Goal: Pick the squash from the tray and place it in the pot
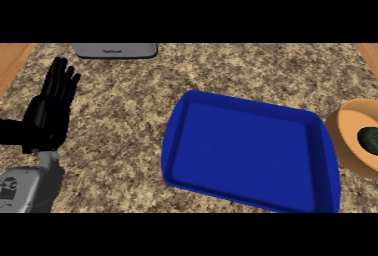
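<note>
The dark green squash [368, 138] lies inside the tan round pot [347, 131], right of the blue plastic tray [244, 111]; my left hand [46, 117] rests far left, fingers [59, 80] straight and released.

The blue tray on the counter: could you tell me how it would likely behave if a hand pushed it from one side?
The blue tray looks rigid, with a raised rim, so it would probably slide as one piece. It lies flat and shows no load, so tipping seems unlikely. Pushed rightward, it might bump the orange pot beside it.
</note>
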Tool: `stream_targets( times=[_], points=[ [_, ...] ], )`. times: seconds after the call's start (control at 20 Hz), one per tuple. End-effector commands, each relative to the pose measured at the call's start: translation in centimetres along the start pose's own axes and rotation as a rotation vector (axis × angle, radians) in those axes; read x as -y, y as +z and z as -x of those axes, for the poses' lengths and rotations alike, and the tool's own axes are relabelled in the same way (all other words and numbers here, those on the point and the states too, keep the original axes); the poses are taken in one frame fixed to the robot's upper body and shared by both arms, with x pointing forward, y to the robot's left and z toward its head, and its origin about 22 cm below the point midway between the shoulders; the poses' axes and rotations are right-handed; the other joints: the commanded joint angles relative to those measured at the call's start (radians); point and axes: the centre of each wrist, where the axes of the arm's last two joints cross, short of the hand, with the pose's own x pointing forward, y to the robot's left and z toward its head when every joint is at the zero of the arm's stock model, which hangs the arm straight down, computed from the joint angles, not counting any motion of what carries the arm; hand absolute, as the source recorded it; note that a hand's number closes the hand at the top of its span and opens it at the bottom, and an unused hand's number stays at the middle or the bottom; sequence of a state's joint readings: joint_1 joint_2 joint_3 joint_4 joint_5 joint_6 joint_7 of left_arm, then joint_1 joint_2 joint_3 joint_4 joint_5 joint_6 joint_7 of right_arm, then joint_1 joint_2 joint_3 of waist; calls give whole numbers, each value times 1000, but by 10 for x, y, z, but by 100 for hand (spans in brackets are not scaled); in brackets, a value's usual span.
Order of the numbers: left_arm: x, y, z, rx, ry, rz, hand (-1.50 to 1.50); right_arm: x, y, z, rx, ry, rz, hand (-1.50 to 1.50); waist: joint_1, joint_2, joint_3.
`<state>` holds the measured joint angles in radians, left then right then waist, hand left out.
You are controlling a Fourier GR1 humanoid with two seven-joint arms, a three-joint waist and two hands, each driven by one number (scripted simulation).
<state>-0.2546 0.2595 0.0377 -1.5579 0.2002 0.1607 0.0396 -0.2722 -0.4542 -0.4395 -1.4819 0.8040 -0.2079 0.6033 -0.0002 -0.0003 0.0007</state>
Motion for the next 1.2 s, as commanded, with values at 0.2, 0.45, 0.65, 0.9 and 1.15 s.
stream_targets(
  times=[0.2, 0.45, 0.65, 0.9, 1.15],
  points=[
    [9, -1, 4, 3, -11, -7, 0, 21, 5, -2, -64, -324, 138, -150, -9, -2, 0],
    [-10, -4, 20, -13, -3, -15, 0, 47, 12, 29, -78, -458, 224, -150, -15, -1, -1],
    [-18, -1, 14, -7, -4, -15, 0, 78, 17, 62, -58, -497, 331, -150, -17, -2, 0],
    [7, 3, -4, 1, -9, -33, 0, 91, 40, 103, -45, -553, 364, -150, -13, -3, 0],
    [-15, 6, -20, -2, -15, -1, 0, 134, 49, 140, -48, -547, 393, -150, -8, -4, 0]
  ],
)
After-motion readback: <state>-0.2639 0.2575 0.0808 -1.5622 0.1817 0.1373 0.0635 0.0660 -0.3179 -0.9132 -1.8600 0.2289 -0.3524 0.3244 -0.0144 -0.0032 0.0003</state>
